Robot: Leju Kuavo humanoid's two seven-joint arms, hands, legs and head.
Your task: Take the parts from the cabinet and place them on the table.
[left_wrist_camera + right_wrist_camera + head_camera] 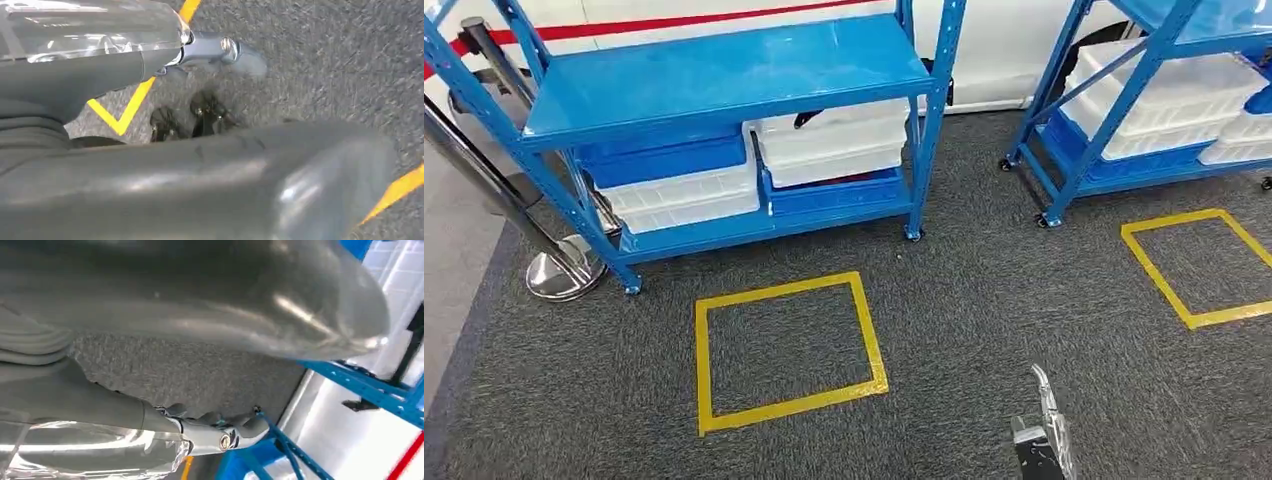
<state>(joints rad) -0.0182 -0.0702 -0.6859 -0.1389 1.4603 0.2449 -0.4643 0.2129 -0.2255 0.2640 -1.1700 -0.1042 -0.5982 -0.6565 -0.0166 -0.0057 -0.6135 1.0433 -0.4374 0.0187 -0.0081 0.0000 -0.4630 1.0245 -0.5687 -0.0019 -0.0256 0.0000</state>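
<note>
Right hand: seen in the head view at the near edge, right of centre, hanging low over the grey carpet. Its fingers point away and hold nothing — whether spread or curled cannot be told from there. In the right wrist view the right hand shows its thumb and a finger extended, nothing between them. Left hand: in the left wrist view, fingers extended over the carpet, nothing held.

On the floor just left of the right hand lies a yellow tape square; a second tape square lies to the far right. Beyond the first stands the blue cabinet, top shelf bare, with white bins and blue bins stacked on the bottom shelf — any parts inside are hidden. A second blue rack stands far right, holding more white bins. A chrome post base sits at the cabinet's left.
</note>
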